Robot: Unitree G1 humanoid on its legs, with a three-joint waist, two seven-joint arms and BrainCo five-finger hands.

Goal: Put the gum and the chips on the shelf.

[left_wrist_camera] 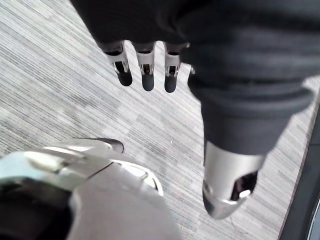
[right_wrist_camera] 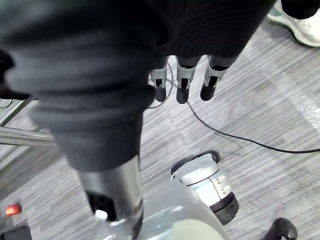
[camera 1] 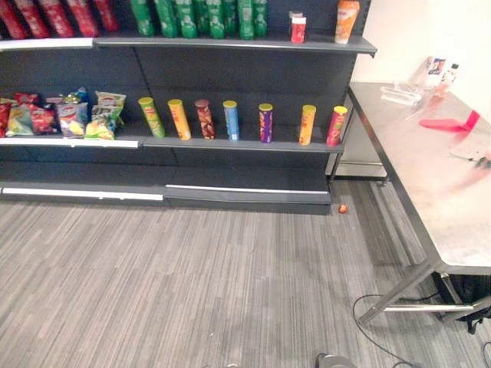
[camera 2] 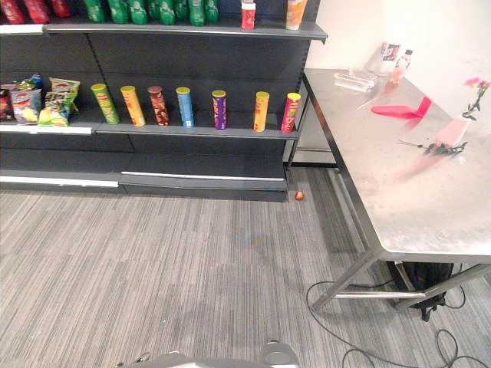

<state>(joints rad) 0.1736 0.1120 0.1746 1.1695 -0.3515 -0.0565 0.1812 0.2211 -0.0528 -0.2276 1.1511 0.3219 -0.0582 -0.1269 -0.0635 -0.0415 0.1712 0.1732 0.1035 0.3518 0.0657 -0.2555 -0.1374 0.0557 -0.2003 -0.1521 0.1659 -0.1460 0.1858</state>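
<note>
Chip cans (camera 1: 231,119) stand in a row on the middle board of a dark shelf (camera 1: 230,44), with chip bags (camera 1: 73,115) to their left. A small red-and-white tub (camera 1: 298,28) and an orange one (camera 1: 346,21) sit on the upper board. Small bottles (camera 2: 394,60) stand at the far end of the steel table (camera 1: 430,184); I cannot tell which item is the gum. My left hand (left_wrist_camera: 145,75) hangs over the floor, fingers relaxed and holding nothing. My right hand (right_wrist_camera: 182,85) hangs the same way, open and holding nothing.
Green bottles (camera 1: 199,17) and red packs (camera 1: 54,15) fill the upper shelf. A pink flat object (camera 1: 449,123) and a flower (camera 2: 476,84) lie on the table. A small orange object (camera 1: 342,208) sits on the floor by the shelf's foot. A person's shoe (right_wrist_camera: 300,20) stands nearby.
</note>
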